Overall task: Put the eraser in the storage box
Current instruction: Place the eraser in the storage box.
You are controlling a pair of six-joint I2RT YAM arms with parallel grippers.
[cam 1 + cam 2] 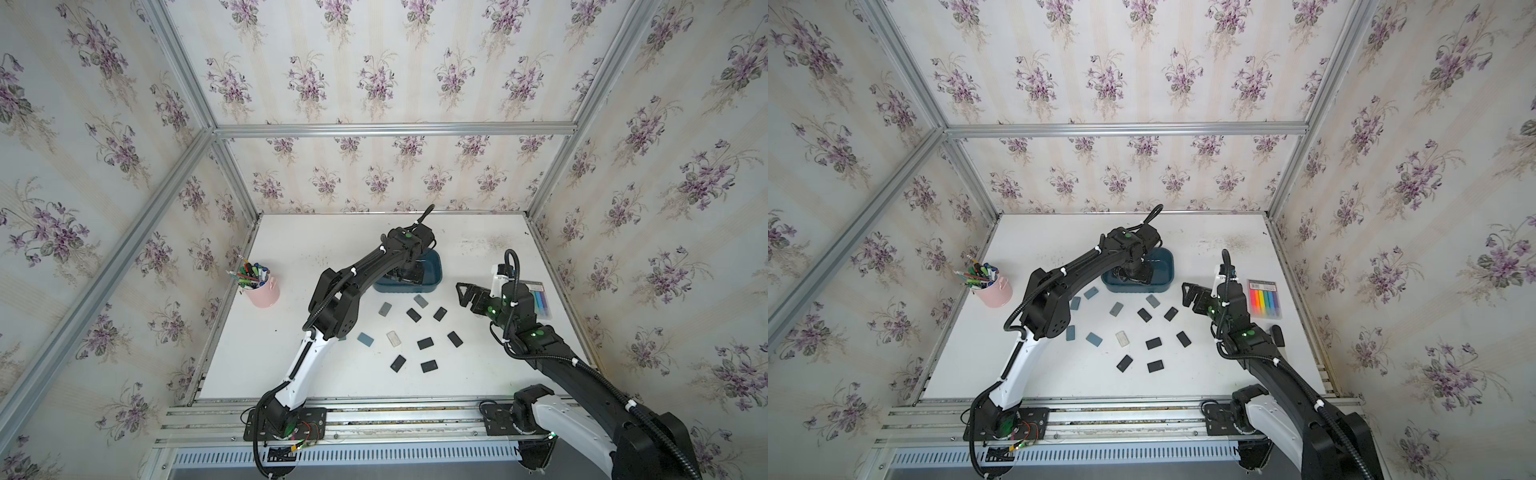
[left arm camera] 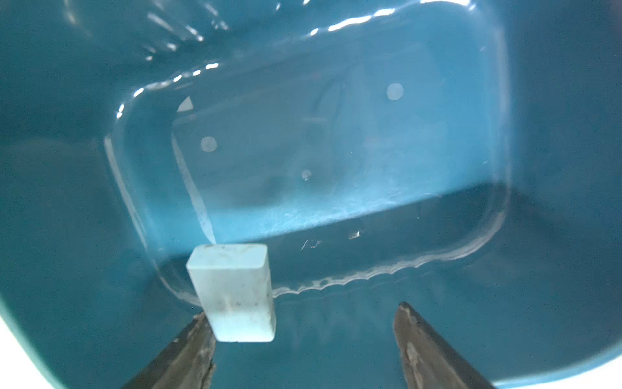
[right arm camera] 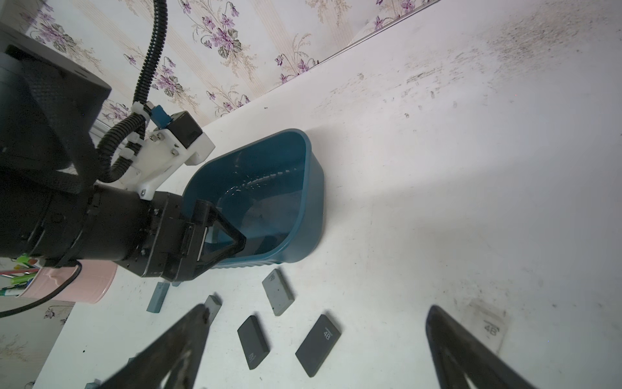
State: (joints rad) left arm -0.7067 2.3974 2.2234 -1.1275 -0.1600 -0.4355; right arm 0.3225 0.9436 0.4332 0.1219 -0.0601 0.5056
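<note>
Inside the teal storage box (image 2: 555, 168), the left gripper (image 2: 303, 310) stands open beside a pale eraser (image 2: 232, 293).
Its jaws are well apart; the eraser touches one finger only, unclamped, over the box floor; whether it rests there I cannot tell. The right gripper (image 3: 318, 308) hovers wide open and empty above the white table (image 1: 478, 374), near scattered dark and grey erasers (image 1: 425, 343). A pink pen cup (image 1: 262, 291) stands well apart.

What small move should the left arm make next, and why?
Probably lift the left end effector straight up out of the storage box: its jaws stand apart and the pale eraser is inside the box beside one finger, not clamped.
</note>
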